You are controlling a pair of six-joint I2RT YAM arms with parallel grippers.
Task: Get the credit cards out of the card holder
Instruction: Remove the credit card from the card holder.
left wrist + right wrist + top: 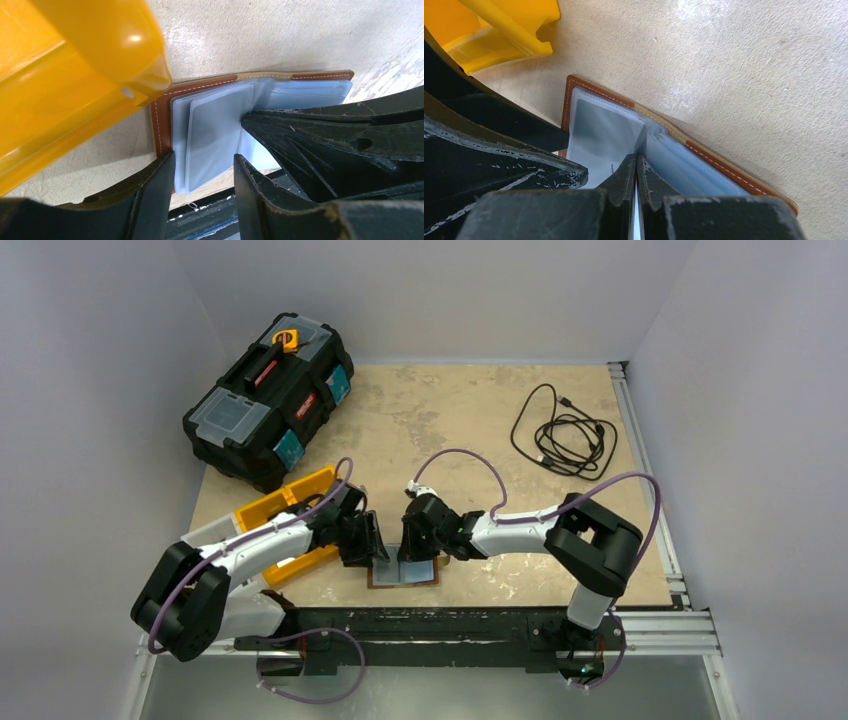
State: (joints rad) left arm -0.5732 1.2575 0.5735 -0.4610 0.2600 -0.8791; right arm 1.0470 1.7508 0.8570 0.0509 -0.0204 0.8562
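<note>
The card holder (405, 575) lies open on the table near the front edge, with a brown stitched border and pale blue plastic sleeves inside. It also shows in the left wrist view (210, 125) and the right wrist view (604, 125). My left gripper (204, 157) is open, its fingers straddling the near edge of the left-hand sleeves. My right gripper (636, 157) is shut on a thin pale sleeve at the holder's middle fold. Both grippers meet over the holder in the top view, left (372, 540) and right (415, 538). No credit card shows plainly.
An orange-yellow tray (270, 512) sits just left of the holder, close to my left gripper (75, 75). A black toolbox (268, 400) stands at the back left. A coiled black cable (565, 430) lies at the back right. The table's front rail (450, 625) runs just in front of the holder.
</note>
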